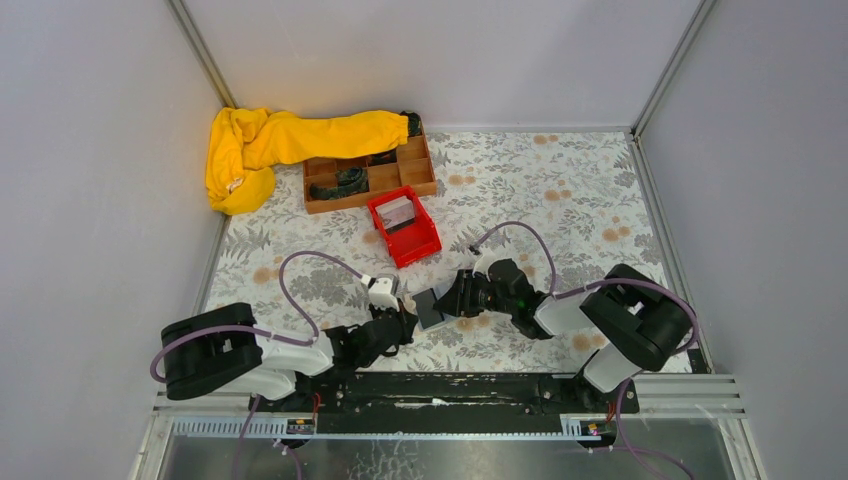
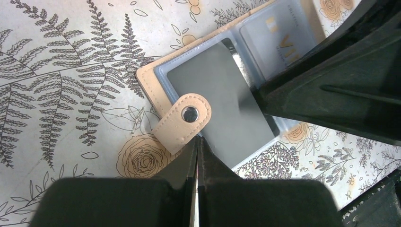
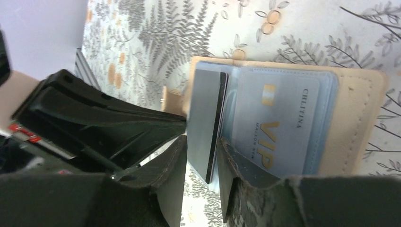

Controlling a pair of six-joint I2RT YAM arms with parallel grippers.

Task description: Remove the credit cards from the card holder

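The card holder (image 2: 149, 87) lies open on the floral cloth, tan inner side up, between the two grippers (image 1: 430, 308). My left gripper (image 2: 197, 141) is shut, its tips against the end of the holder's tan snap tab (image 2: 182, 123). A grey credit card (image 3: 203, 118) lies in the holder's left clear pocket. My right gripper (image 3: 202, 139) stands half open with its fingertips at that card's inner edge. A whitish VIP card (image 3: 279, 127) sits in the right pocket, partly under the right finger (image 3: 231, 165).
A red bin (image 1: 403, 227) holding a pale card stands just beyond the grippers. Behind it is a brown wooden compartment tray (image 1: 368, 172), with a yellow cloth (image 1: 270, 145) draped over its left end. Grey walls close in both sides.
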